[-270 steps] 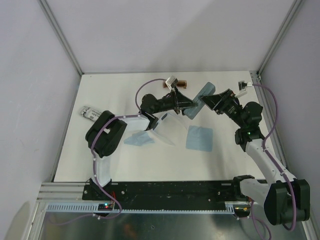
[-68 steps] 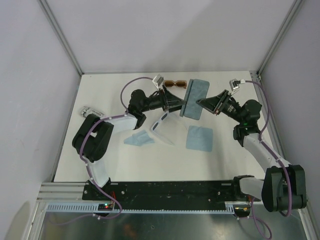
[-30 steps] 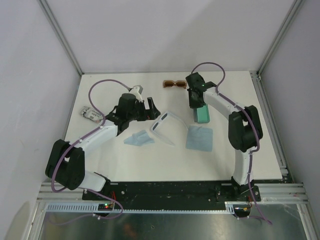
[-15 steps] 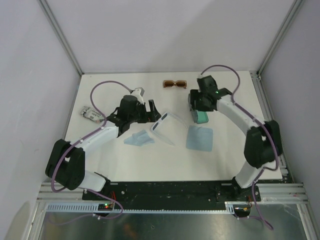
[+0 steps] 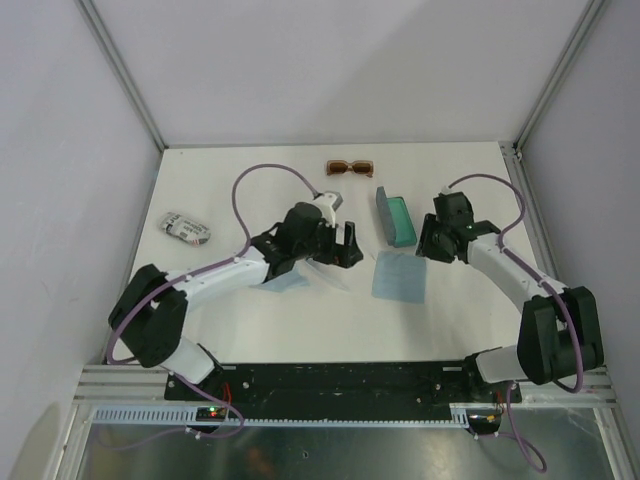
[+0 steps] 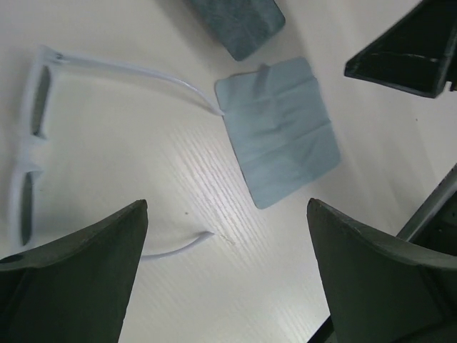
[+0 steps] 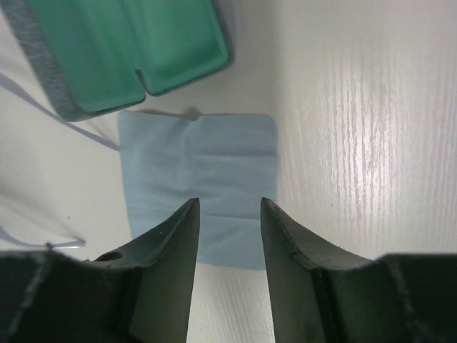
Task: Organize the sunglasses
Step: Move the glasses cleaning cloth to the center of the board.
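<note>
The white sunglasses (image 6: 28, 143) lie on the table with arms unfolded; in the top view my left arm mostly hides them. My left gripper (image 5: 345, 252) hovers over them, wide open and empty (image 6: 228, 250). The brown-amber sunglasses (image 5: 349, 167) lie at the far middle of the table. My right gripper (image 5: 425, 246) is open and empty above a light blue cloth (image 7: 200, 179), just near-right of the open grey-blue case (image 5: 394, 217) with a green lining (image 7: 128, 50).
The blue cloth (image 5: 399, 275) lies near of the case and also shows in the left wrist view (image 6: 278, 128). A second blue cloth (image 5: 285, 281) lies partly under my left arm. A small grey labelled object (image 5: 186, 228) lies at the left.
My right gripper has let go of the case and moved right and nearer; the case lies open. My left gripper has moved right, over the white sunglasses.
</note>
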Motion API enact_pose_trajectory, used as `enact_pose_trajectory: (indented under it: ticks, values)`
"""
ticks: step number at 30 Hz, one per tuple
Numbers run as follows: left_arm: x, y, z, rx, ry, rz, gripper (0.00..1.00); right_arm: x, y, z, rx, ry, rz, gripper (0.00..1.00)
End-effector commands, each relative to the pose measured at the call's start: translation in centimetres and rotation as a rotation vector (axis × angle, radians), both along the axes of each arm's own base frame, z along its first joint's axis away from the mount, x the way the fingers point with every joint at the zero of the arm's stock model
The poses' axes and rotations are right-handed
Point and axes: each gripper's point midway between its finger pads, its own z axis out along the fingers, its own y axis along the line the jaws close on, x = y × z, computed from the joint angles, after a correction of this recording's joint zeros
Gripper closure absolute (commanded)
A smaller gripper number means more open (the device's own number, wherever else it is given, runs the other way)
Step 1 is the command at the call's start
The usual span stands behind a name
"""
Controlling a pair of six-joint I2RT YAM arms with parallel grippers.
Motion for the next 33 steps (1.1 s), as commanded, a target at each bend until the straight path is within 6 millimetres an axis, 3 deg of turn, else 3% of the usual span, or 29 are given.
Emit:
enact_pose_trajectory:
  ticks: [1,4,11,20,26,33]
  values:
    - [-0.3,-2.6,0.5,-0.011,-0.021,-0.048,0.07,0.9,-0.3,-1.4,0.004,-0.017,-0.059,0.58]
    - [-1.2,-3.5,-0.3,-0.005,-0.005,-0.074,0.14,0.9,-0.7,-2.8,-0.008,0.002,-0.075,0.60]
    - [-2.4,-4.2,-1.8,0.006,0.041,-0.089,0.17,1.0,-0.6,-5.6,-0.020,0.060,-0.073,0.63]
    - [-2.5,-5.4,-0.5,-0.064,0.048,-0.129,0.18,-0.6,-1.3,-8.6,-0.066,0.135,-0.095,0.72]
    - [-2.5,-5.6,-0.1,-0.094,0.068,-0.137,0.18,-2.4,-1.5,-9.0,-0.178,0.152,-0.087,0.83]
    - [-2.1,-4.0,-1.1,-0.109,0.103,-0.107,0.19,-6.9,0.3,-9.5,-0.165,0.194,-0.056,0.89]
